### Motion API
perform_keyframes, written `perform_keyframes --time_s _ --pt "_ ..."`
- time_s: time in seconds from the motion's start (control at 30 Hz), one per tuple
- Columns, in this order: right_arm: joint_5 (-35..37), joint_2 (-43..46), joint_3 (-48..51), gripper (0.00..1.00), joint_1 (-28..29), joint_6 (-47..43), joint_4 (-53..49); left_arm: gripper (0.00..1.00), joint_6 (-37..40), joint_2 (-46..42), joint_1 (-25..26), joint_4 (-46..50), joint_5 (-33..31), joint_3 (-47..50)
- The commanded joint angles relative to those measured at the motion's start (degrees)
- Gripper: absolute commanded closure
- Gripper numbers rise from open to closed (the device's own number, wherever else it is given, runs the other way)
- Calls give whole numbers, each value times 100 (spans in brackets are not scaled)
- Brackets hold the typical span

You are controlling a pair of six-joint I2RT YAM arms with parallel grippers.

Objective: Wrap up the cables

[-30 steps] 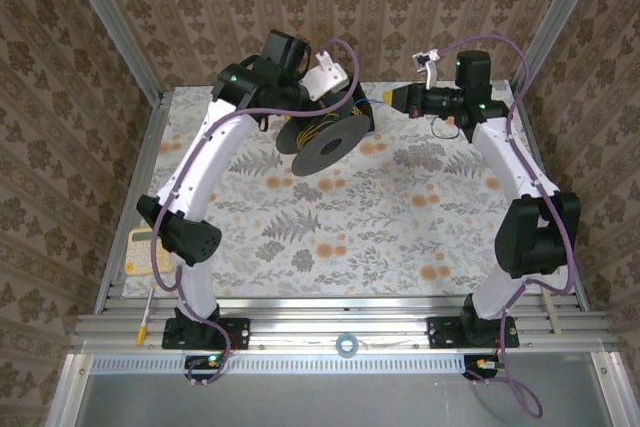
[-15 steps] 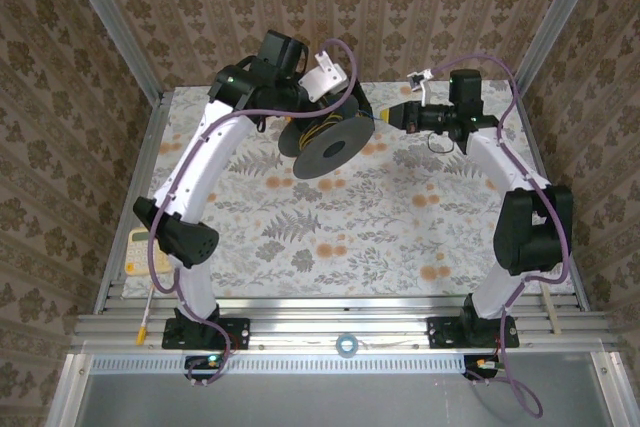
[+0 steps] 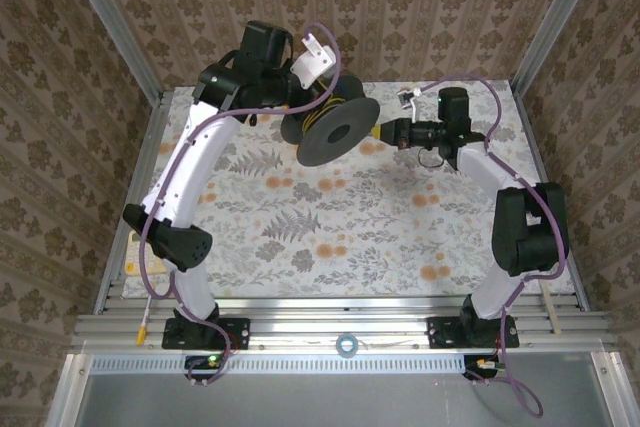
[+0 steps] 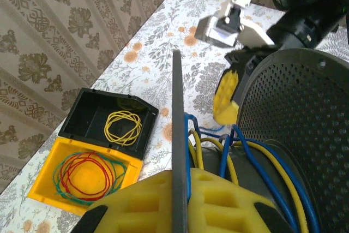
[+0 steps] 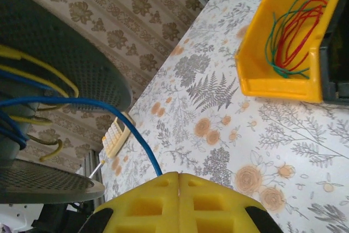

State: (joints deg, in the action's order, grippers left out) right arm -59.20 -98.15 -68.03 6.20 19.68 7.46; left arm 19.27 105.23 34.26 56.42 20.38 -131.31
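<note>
Left hand [image 4: 179, 197] pinches the spool [image 4: 294, 102] by one flange [image 4: 177, 107], holding it off the worktop [image 3: 380, 227] as a winding drum; right hand [image 5: 179, 183], pressed together on the blue cable [image 5: 54, 100], leads it onto the spool.

We get soft, even brightness from overhead; the arms throw only faint shadows on the table [image 3: 330, 247]. In the left wrist view, the left fingers [image 4: 218, 200] and the spool [image 4: 294, 96] edge at lower centre blur. In the right wrist view, the right fingers [image 5: 147, 205] look soft and the blue cable [image 5: 139, 142] crisp.
</note>
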Motion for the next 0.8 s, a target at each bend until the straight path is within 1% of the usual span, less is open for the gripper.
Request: perform_keyframes --time_s 0.0,0.2,0.37,0.57,0.77 --pt "-95 -90 165 100 173 274 520 100 -317 -299 -57 -881 253 -41" --pt "142 -95 430 100 418 618 1047 100 -612 -457 -172 -1359 -11 252" --pt "376 -30 708 100 595 891 1510 100 -858 -597 -284 -1718 -414 515" --pt "642 81 889 100 898 959 1627 100 -1110 -648 -359 -1992 -904 702" --pt "863 68 828 100 1266 891 1465 100 -1300 -568 -385 -2083 -1158 677"
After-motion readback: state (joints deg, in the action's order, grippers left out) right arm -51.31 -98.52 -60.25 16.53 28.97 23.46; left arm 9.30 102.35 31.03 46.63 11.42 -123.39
